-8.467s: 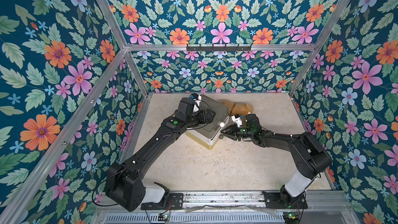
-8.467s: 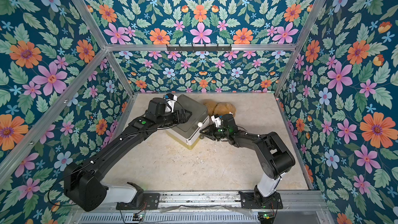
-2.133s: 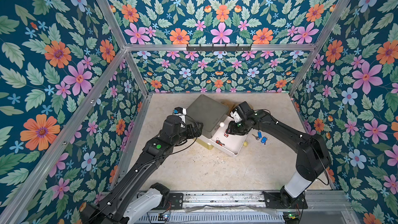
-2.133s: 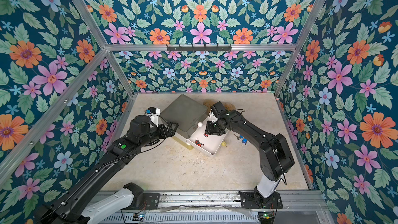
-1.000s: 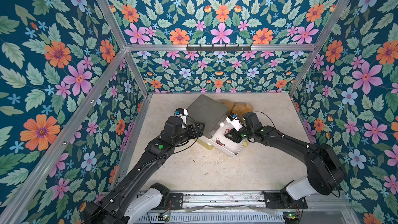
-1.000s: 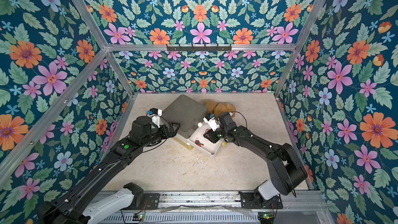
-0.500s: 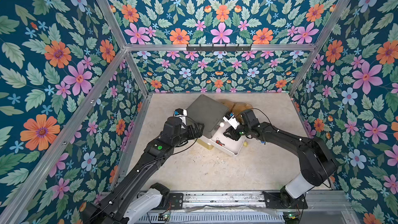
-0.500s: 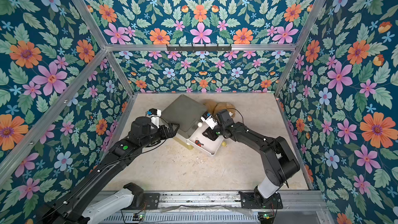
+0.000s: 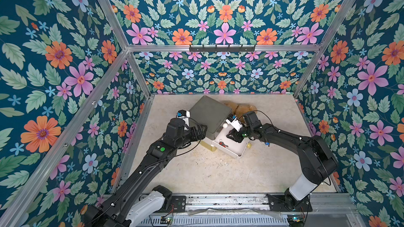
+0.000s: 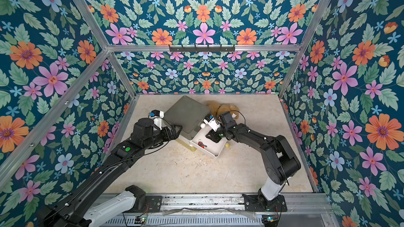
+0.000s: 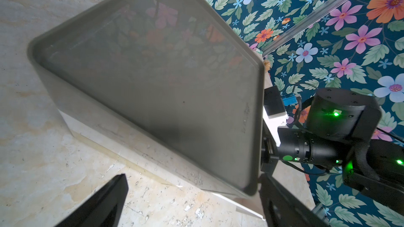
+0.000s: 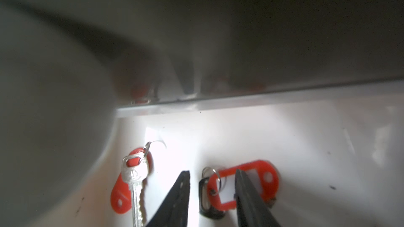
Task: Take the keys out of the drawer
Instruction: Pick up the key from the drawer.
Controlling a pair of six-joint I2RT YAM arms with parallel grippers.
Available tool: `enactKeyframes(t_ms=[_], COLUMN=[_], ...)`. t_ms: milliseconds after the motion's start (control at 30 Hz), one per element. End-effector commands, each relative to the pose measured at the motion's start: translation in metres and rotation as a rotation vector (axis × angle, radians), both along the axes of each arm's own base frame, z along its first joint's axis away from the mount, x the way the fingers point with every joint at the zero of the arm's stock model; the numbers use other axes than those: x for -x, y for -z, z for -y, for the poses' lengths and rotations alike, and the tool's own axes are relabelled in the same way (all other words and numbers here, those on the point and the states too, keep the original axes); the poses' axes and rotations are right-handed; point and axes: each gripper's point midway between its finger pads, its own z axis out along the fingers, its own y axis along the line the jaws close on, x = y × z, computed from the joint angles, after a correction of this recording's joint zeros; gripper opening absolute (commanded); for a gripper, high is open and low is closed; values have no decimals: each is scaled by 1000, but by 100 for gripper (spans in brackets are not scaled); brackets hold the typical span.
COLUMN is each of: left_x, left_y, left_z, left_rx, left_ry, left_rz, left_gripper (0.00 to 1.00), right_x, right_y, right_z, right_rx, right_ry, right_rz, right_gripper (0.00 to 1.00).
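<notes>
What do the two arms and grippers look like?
Both the left arm and right arm are matte black with white base links, thin black cables and white wrist camera mounts with blue connectors. Each carries a round green dot. The left gripper and right gripper have black tapered fingers.

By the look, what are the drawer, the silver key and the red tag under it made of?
Drawer: glossy white, probably plastic; its floor glares under the light.
Silver key: bright metal, with a stamped head and a toothed blade.
Red tag: smooth moulded plastic, it seems, with a punched hole.
</notes>
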Motion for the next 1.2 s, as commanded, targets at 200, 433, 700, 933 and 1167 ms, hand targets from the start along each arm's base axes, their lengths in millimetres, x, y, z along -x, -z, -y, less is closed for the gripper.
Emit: enactKeyframes(t_ms=[200, 433, 700, 933, 1167], left_x=[1, 1, 1, 1, 1], left_y=[3, 3, 3, 3, 1], left_z=[0, 1, 0, 0, 1], left_rx=[-11, -11, -8, -4, 6], left_ry=[10, 10, 7, 5, 7], left_rz=[-2, -3, -1, -2, 3], left_gripper=[99, 99, 99, 99, 99], right_x=[0, 1, 2, 2, 2], right_y=[16, 15, -3, -23, -43], right_z=[5, 9, 12, 18, 24], right_rx=[50, 57, 24, -43, -117], right_ry=[23, 34, 60, 101, 134], right_rz=[-17, -6, 39, 44, 42], right_gripper=[30, 14, 0, 0, 0])
